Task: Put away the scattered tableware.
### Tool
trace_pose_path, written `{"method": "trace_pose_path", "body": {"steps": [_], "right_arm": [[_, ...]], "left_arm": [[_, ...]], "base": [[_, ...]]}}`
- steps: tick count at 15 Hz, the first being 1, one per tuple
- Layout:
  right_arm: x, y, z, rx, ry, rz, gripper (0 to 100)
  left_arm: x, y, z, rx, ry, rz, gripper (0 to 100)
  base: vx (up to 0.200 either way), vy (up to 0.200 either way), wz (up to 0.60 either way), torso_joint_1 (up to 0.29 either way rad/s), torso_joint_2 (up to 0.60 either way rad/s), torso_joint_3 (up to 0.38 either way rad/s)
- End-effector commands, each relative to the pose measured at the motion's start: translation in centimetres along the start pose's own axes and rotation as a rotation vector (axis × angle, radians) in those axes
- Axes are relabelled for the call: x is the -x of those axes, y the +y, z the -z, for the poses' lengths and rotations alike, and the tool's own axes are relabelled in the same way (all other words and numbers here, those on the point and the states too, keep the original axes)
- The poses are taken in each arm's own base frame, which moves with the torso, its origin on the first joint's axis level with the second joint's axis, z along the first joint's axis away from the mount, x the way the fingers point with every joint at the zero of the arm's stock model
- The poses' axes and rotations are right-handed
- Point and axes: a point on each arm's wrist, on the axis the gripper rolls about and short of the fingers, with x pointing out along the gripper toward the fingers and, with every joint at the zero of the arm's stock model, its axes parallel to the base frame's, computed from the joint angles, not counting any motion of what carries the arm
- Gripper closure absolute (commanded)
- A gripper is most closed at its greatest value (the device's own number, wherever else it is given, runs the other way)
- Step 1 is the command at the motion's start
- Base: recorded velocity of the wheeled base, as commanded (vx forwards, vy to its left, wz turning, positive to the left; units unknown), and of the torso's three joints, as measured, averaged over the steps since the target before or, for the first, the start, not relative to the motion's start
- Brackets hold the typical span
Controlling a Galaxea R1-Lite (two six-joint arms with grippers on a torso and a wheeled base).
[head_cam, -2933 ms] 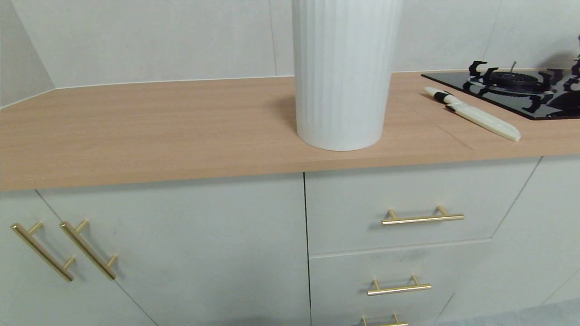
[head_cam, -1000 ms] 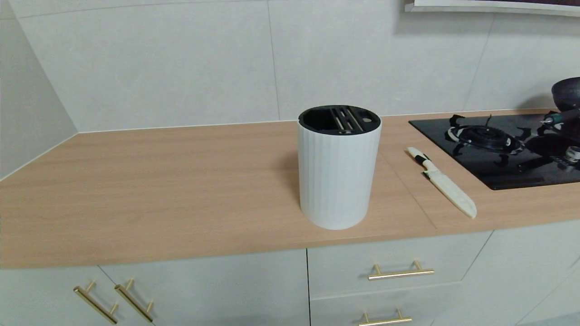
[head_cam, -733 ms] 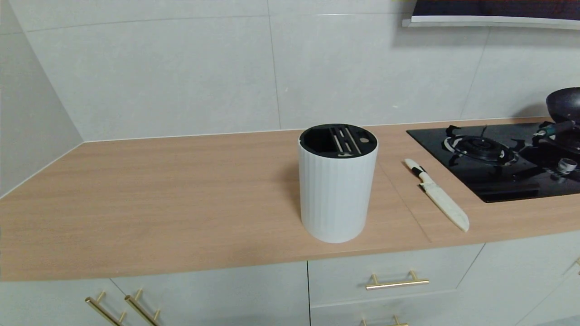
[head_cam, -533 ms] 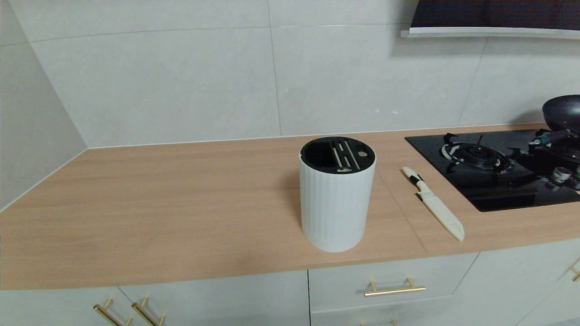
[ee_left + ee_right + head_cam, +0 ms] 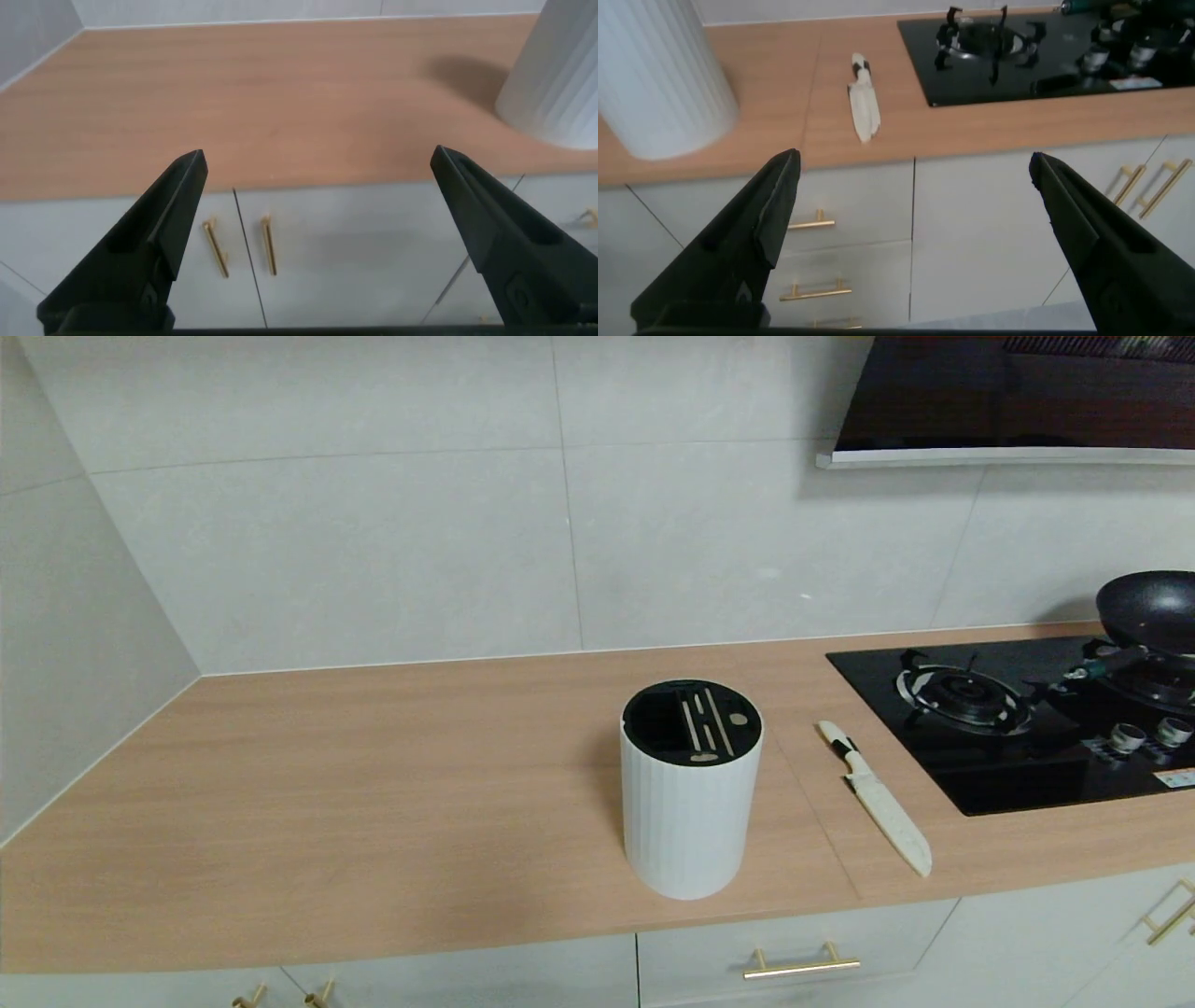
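My left gripper (image 5: 318, 157) and right gripper (image 5: 913, 157) both gape wide; I see the knife (image 5: 873, 796) flat between holder (image 5: 691, 821) and hob (image 5: 1004, 761) (its corner sticker (image 5: 1178, 777) too small to read).

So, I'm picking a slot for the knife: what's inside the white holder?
The white holder has a black top insert with narrow slots and one wider opening; nothing sticks out of them. Deeper inside is dark and cannot be seen.

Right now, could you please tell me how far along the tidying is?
Nothing done: the knife lies flat on the counter beside the holder. In hand, nothing: left gripper and right gripper are open, empty. Remaining: slot the knife into the holder.
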Motion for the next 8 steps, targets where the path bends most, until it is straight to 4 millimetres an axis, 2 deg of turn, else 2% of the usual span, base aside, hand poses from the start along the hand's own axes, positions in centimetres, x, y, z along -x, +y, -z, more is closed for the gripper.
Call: {"method": "trace_pose_path", "body": {"steps": [1, 6, 8], "right_arm": [[-0.01, 0.0, 0.01, 0.0, 0.002, 0.0, 0], [-0.01, 0.0, 0.01, 0.0, 0.002, 0.0, 0], [0.0, 0.0, -0.04, 0.0, 0.0, 0.0, 0]], "left_arm": [[-0.01, 0.0, -0.01, 0.001, 0.001, -0.001, 0], [-0.01, 0.0, -0.01, 0.001, 0.001, -0.001, 0], [-0.01, 0.0, -0.01, 0.001, 0.001, -0.001, 0]], "base": [[0.0, 0.0, 0.0, 0.246, -0.52, -0.271], [0.0, 0.0, 0.0, 0.195, -0.4, -0.21], [0.0, 0.0, 0.0, 0.085, -0.19, -0.097]]}}
